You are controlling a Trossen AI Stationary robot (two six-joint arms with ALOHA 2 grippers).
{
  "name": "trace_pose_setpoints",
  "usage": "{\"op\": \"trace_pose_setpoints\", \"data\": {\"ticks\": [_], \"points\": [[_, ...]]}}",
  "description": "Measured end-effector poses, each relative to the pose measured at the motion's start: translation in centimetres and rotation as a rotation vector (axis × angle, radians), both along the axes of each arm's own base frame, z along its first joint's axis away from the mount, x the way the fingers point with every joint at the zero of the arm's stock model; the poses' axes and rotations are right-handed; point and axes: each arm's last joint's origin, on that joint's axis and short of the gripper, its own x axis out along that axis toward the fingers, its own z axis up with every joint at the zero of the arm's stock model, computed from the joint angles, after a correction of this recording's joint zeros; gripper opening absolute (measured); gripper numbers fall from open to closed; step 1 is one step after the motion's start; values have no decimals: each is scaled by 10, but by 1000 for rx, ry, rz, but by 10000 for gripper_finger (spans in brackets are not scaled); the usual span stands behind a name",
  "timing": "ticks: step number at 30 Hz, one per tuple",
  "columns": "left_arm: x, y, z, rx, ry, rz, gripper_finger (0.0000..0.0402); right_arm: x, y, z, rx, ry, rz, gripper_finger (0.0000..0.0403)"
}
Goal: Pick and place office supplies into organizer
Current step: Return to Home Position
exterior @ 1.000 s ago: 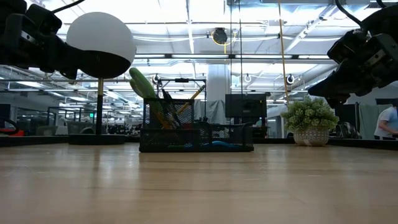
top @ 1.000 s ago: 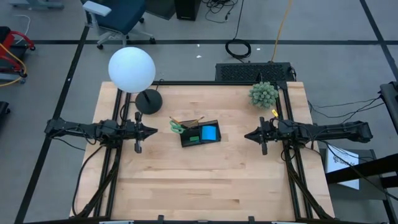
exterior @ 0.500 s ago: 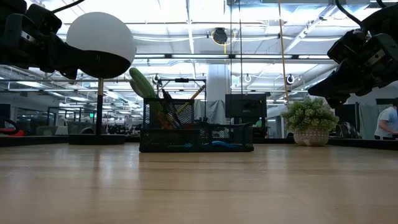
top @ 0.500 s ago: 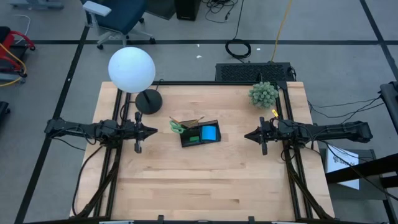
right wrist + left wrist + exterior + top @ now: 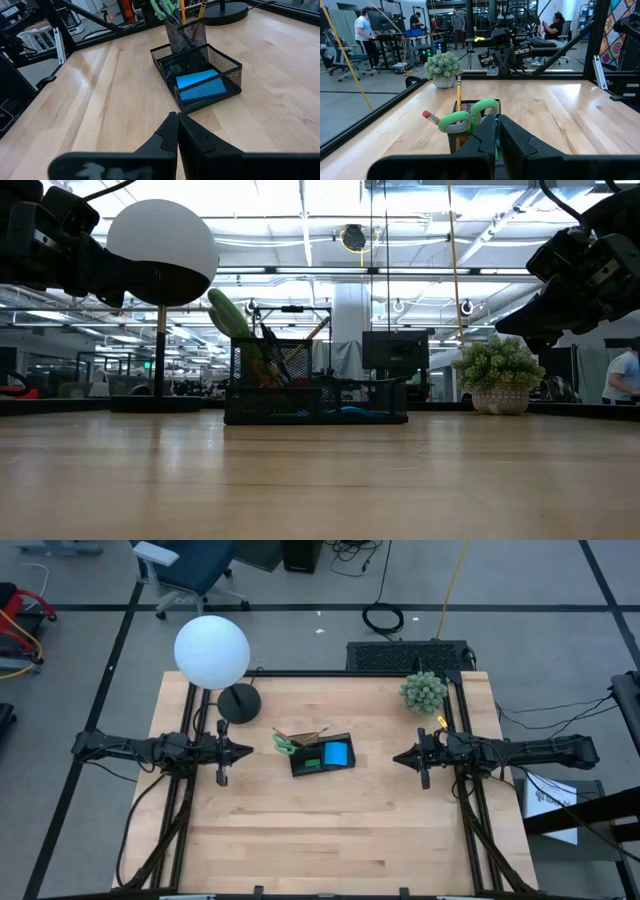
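Note:
The black mesh organizer (image 5: 322, 755) stands on the table's middle. Its tall cup (image 5: 186, 34) holds green-handled scissors (image 5: 465, 116), pencils (image 5: 458, 92) and dark pens, all upright and leaning on the cup's rim. A blue note pad (image 5: 202, 85) lies in a low compartment, and a small green piece (image 5: 313, 762) lies beside it. My left gripper (image 5: 246, 751) hangs shut at the table's left, pointing toward the organizer. My right gripper (image 5: 396, 759) hangs shut at the right, also pointing toward it. Both are clear of the organizer.
A white globe lamp (image 5: 211, 651) on a round black base (image 5: 239, 702) stands at the far left. A fuzzy green plant ball (image 5: 424, 692) sits at the far right corner. Bare wood (image 5: 320, 840) stretches across the table's near half. People stand in the room beyond the table.

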Motion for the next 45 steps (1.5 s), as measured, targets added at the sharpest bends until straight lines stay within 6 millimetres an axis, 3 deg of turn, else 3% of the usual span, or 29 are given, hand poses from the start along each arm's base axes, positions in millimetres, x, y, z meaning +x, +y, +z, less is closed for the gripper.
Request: {"op": "trace_pose_setpoints", "data": {"ticks": [8, 45], "points": [[0, 0, 0, 0, 0, 0, 21, 0, 0, 0, -102, 1, 31, 0], [0, 0, 0, 0, -1, 0, 21, 0, 0, 0, -97, 0, 31, 0]]}}
